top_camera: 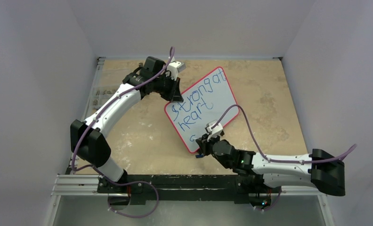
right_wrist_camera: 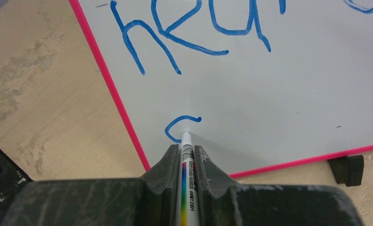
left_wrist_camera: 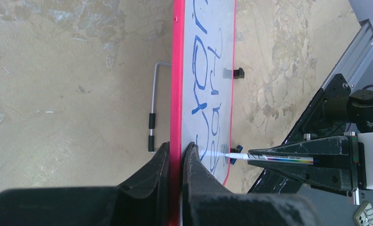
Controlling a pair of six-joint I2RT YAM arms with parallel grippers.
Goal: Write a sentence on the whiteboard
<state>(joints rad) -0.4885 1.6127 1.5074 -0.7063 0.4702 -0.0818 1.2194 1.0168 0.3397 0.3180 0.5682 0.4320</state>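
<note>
— On the tan table [top_camera: 142, 136], roughly between my two arms, sits the whiteboard [top_camera: 224, 96]. It is turned diagonally, with one corner pointing toward the near table edge.

— What can you read on it?

— The sentence [top_camera: 196, 96] is in blue marker, in two slanted lines: "strong at" above and "heart" below. Under "heart" I see one curved stroke [right_wrist_camera: 171, 123], like a small c, near the red frame on the near side.

— How is your left arm placed?

— My left gripper [left_wrist_camera: 177, 146] is clenched on the red frame at the board's far-left edge. One finger presses the writing face and the other the back. From that wrist camera I look straight along the frame, and a thin wire leg [left_wrist_camera: 154, 94] shows on the back side of the board, over the table.

— And the right?

— My right gripper [right_wrist_camera: 187, 150] is clamped tight around a white marker [right_wrist_camera: 186, 181] with a rainbow stripe. The barrel runs out between the fingers toward the board, and its tip meets the white surface at the lower end of that curved stroke. A black foot [right_wrist_camera: 347, 169] sticks out from under the frame to the right of it. I cannot tell from these views how steeply the board is tilted.
</note>
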